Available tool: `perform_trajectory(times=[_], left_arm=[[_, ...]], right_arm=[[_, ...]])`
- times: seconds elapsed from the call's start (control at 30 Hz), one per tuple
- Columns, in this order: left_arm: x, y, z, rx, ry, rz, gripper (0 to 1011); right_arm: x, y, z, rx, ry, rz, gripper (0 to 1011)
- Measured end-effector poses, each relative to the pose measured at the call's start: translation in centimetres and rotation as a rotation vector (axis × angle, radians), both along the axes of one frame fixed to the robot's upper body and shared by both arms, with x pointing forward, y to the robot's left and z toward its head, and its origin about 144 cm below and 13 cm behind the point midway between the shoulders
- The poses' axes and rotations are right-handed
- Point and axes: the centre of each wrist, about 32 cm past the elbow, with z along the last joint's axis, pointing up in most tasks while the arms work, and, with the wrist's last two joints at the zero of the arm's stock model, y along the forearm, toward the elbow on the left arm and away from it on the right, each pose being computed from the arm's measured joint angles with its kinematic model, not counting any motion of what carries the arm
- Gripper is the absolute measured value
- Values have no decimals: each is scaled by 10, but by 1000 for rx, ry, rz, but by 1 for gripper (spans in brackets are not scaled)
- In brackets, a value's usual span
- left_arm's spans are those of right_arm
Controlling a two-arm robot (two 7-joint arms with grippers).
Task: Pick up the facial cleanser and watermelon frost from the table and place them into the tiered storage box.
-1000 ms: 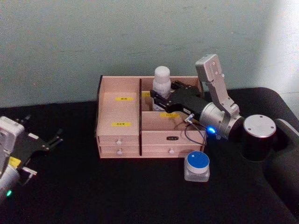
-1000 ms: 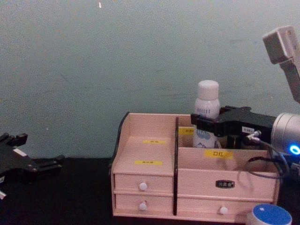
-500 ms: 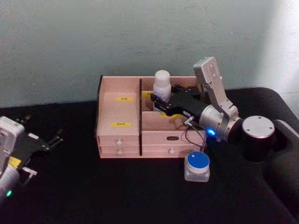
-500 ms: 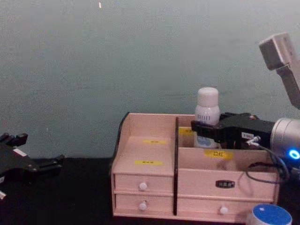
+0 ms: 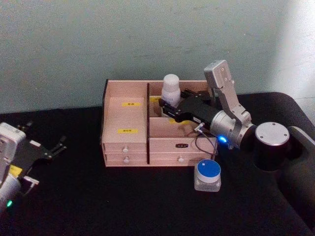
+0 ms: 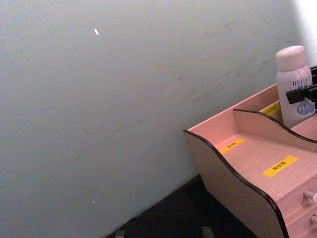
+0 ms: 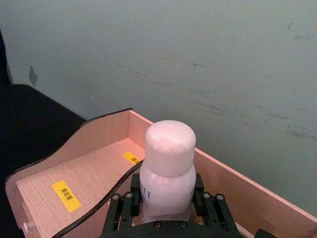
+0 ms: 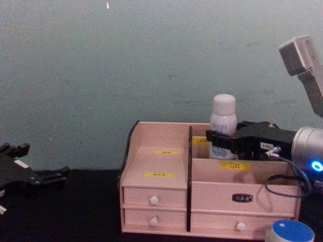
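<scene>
I see the facial cleanser point(image 5: 171, 87) upright in the rear right compartment of the tiered storage box point(image 5: 126, 117). It is a white bottle with a rounded white cap and blue print on its front. Its lower part is hidden behind the compartment wall, so I cannot tell whether its base is resting on the floor. The right gripper point(image 5: 169, 105) is clamped on the bottle's body below the cap, one black finger on each side. In the right wrist view the fingers point(image 7: 122, 208) press against the bottle. That arm reaches in from the right over the front of the box, with a blue light at its wrist.

The watermelon frost point(image 5: 207, 175), a squat jar with a blue lid, stands on the table point(image 5: 123, 201) just in front of the box's right front corner.

My left gripper point(image 5: 47, 142) sits low at the table's left edge, well apart from the box, fingers spread and holding nothing. The tabletop is black; a pale grey-green wall point(image 5: 123, 39) stands behind.
</scene>
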Motion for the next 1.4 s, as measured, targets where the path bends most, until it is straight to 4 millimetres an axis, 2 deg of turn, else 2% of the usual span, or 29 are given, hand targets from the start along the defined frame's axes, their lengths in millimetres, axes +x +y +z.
perform_trajectory(times=[0.17,0.33,0.4,0.43,0.53,0.73,0.97,1.23,1.4], left_arm=[[0,0,0,0,0,0,1001],[0,0,0,0,0,0,1001],[0,0,0,0,0,0,1001],[0,0,0,0,0,0,1002],[0,0,0,0,0,0,1001],[0,0,0,0,0,0,1001],[0,0,0,0,0,0,1001],[0,0,0,0,0,0,1001],[0,0,0,0,0,0,1001]], right_arm=[[0,0,0,0,0,0,705],[0,0,0,1,-1,0,870],[0,0,0,1,-1,0,898],[0,0,0,1,-1,0,953],[0,0,0,2,-2,0,997],[-2,0,3,9,-17,-1,1000],[-14,-5,13,30,-76,-5,1000],[-40,-21,24,44,-117,22,1000],[-64,-37,26,45,-125,64,1000]])
